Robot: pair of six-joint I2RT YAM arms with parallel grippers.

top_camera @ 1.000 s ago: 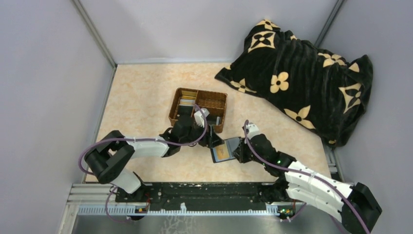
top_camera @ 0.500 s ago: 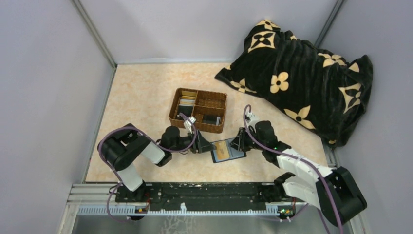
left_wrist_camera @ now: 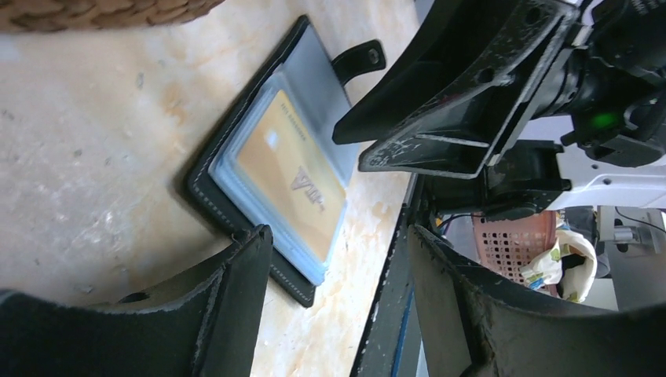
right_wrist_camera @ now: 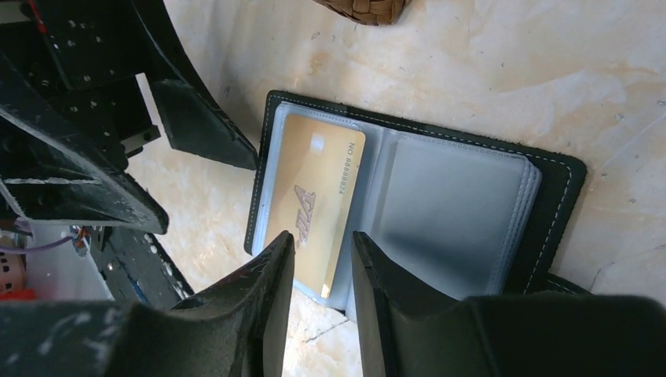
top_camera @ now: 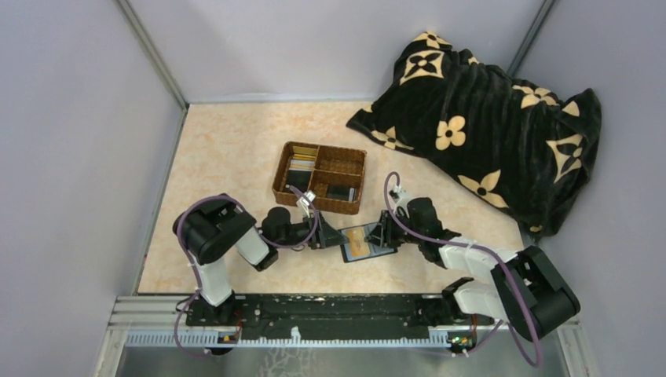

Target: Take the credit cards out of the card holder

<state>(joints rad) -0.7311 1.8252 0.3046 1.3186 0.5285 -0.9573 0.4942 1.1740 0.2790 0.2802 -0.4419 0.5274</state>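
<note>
Top external, card holder (top_camera: 375, 245) spread flat, long axis left-to-right, both arms' jaws parted, empty.

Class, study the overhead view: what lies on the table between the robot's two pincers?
Overhead view: the open card holder, a gold credit card in it, lies between the left pincer and right pincer.

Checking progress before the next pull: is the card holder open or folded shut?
Open. The card holder lies spread flat, both grey sleeve pages showing, a gold card in one.
</note>
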